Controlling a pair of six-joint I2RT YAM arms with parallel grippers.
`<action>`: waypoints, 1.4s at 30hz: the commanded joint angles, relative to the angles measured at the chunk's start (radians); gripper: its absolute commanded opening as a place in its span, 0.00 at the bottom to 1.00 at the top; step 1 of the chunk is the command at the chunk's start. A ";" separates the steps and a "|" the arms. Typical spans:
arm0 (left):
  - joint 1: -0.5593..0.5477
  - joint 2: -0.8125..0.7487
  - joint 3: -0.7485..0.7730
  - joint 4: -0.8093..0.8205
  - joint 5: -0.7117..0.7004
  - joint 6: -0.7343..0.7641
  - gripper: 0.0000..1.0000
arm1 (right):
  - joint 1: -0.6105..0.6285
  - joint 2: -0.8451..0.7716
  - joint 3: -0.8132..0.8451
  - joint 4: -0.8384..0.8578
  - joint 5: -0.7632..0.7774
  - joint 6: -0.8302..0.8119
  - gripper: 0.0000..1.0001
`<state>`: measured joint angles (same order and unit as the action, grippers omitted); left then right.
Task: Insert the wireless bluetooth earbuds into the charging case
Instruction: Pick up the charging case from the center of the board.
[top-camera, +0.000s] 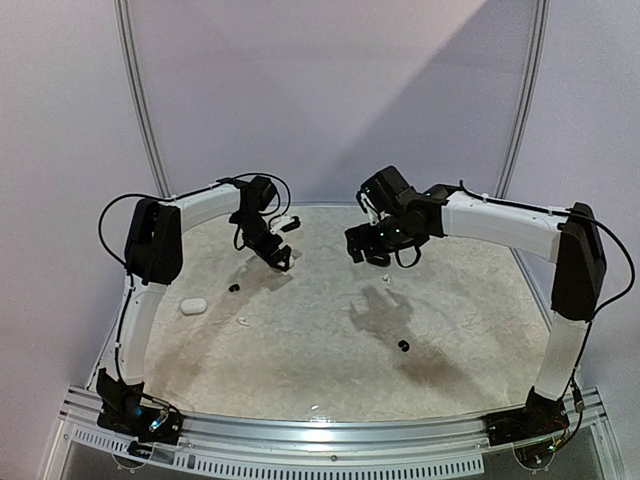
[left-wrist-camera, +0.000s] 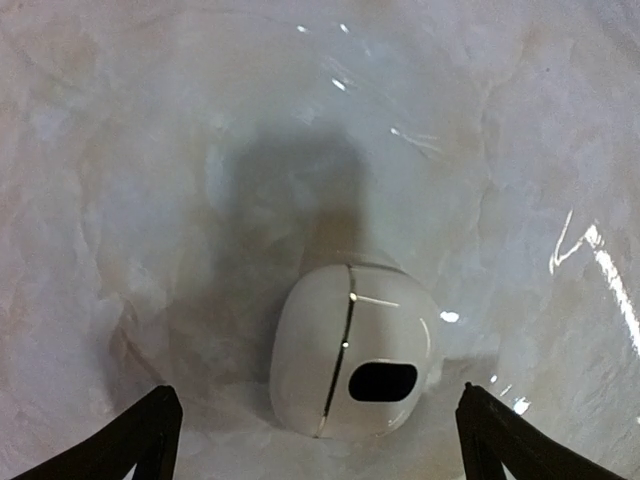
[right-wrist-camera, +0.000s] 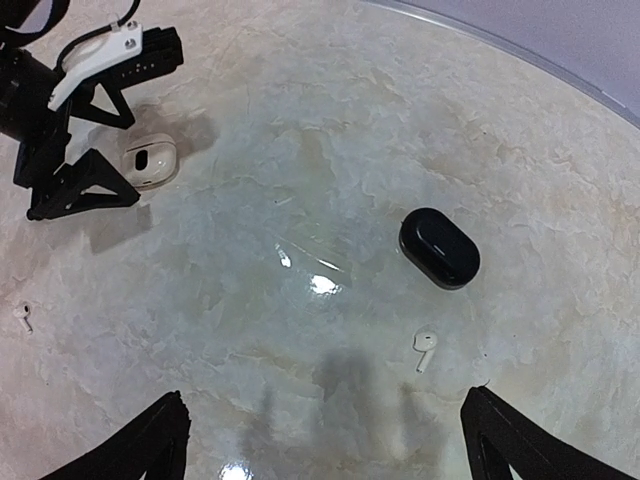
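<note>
Marble table (top-camera: 300, 350): left pincer (left-wrist-camera: 320, 440), right pincer (right-wrist-camera: 320, 440) wide open, empty.

The bench (right-wrist-camera: 330, 130) beneath me looks like polished, marble-patterned stone, smooth and glossy enough to throw glare. The white case (left-wrist-camera: 305, 350) is smooth, shiny plastic. The black case (right-wrist-camera: 440, 248) is glossy too, while my jaws look like matt black plastic.

Glossy marble-patterned table (top-camera: 300, 345), slotted aluminium rail (top-camera: 330, 440) along its near edge, pale backdrop (top-camera: 330, 90) behind
</note>
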<state>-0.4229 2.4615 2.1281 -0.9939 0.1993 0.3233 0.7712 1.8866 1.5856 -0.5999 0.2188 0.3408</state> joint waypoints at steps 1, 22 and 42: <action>-0.038 0.029 0.034 -0.055 -0.022 0.044 0.94 | -0.007 -0.042 -0.029 -0.032 0.044 0.019 0.96; -0.053 0.047 0.034 -0.070 -0.028 0.108 0.25 | -0.007 -0.060 -0.024 -0.041 0.053 0.013 0.96; -0.056 -0.896 -0.468 -0.228 -0.157 0.293 0.06 | -0.007 0.044 0.286 0.181 -0.208 -0.052 0.97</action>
<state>-0.4656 1.7027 1.7847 -1.1244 0.1043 0.5495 0.7708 1.8771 1.8183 -0.5110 0.0784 0.2897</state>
